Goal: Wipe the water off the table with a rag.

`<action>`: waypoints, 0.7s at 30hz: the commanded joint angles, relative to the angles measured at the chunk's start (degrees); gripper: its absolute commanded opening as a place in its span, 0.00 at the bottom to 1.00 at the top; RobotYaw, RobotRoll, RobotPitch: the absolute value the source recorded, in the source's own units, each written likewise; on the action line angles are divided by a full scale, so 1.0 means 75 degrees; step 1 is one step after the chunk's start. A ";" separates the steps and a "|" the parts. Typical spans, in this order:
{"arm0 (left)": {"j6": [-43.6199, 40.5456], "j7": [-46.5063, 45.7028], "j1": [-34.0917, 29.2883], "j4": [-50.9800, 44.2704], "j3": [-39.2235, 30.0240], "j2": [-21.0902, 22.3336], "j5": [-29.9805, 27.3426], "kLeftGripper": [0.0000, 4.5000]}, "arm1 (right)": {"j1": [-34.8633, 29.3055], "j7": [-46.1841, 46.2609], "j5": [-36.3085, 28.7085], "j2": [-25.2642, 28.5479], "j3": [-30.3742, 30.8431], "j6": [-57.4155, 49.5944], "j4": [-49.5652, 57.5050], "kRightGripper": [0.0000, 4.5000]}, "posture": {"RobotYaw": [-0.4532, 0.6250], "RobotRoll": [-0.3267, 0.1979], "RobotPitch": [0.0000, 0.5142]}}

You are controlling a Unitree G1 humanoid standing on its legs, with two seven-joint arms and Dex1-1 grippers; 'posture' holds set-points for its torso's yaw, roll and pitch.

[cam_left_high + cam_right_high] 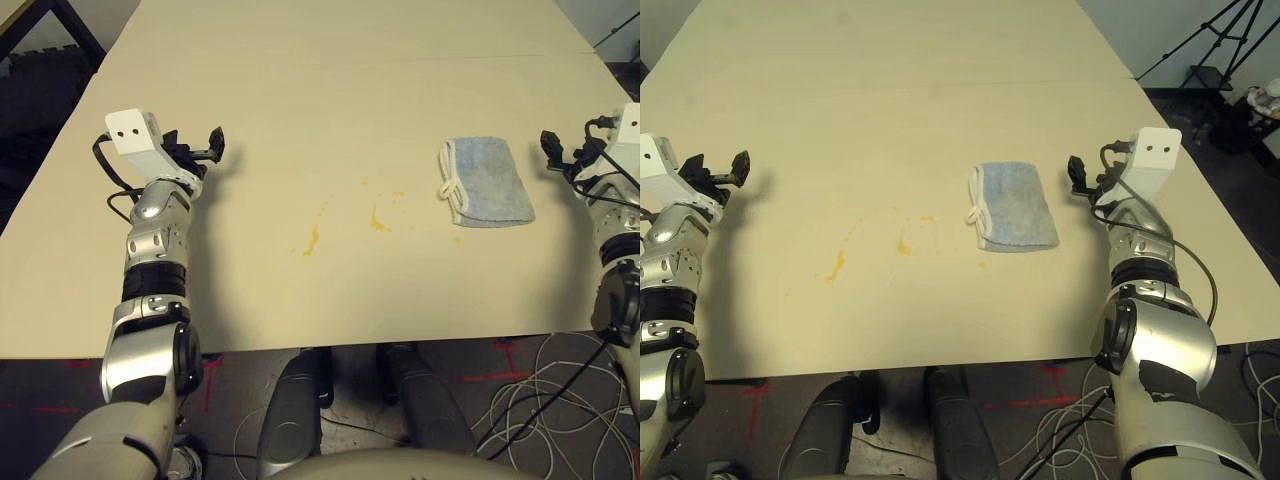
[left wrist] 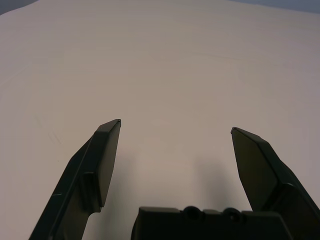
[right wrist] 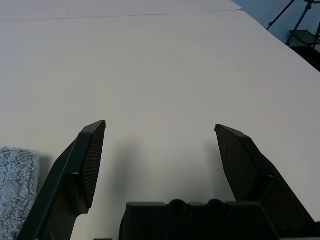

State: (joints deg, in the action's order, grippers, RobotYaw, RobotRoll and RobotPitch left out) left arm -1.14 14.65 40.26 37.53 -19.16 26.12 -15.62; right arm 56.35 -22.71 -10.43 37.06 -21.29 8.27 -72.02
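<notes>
Both silver arms reach forward, well apart, the left hand [image 2: 175,127] and the right hand [image 3: 160,125] each held with two black fingers spread wide and empty, beyond the white wrists [image 1: 138,140].

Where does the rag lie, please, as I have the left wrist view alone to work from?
Observer: The rag lies on the table just to the left of the right gripper, not touching it.
Operator: Thank you. And where is the water that needs wiping?
Observer: The yellow-orange splotches are to the left of the rag, in the stretch of tabletop between it and the left gripper.
Operator: Could you also tell me whether the right gripper has hold of anything?
Observer: It has not; its two fingers stand wide apart with nothing between them.
</notes>
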 commanded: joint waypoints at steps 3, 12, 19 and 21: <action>-0.0079 0.0014 -0.0088 -0.0031 -0.0001 -0.0078 -0.0022 1.00 | -0.0050 0.0040 -0.0109 0.0156 -0.0124 -0.0083 -0.0002 1.00 | 0.41 0.62 0.52; -0.0949 0.1474 0.0749 -0.0185 0.0411 0.0467 -0.0171 1.00 | 0.0801 -0.0105 -0.1054 0.0603 -0.0652 -0.3149 0.0330 1.00 | 0.39 0.62 0.53; -0.2044 0.3368 0.2004 0.0264 0.1083 0.1029 -0.0179 1.00 | 0.1201 -0.0292 -0.1513 0.1194 -0.0467 -0.7662 0.1485 1.00 | 0.36 0.62 0.57; -0.2360 0.3976 0.2253 0.0245 0.1288 0.1035 -0.0234 1.00 | 0.0960 -0.0492 -0.1569 0.1265 -0.0341 -0.8418 0.2054 1.00 | 0.35 0.62 0.57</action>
State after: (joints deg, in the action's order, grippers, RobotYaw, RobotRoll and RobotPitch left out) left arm -16.36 40.68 57.00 38.43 -11.24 33.43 -17.12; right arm 65.35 -25.15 -21.71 45.33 -25.13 -49.56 -59.74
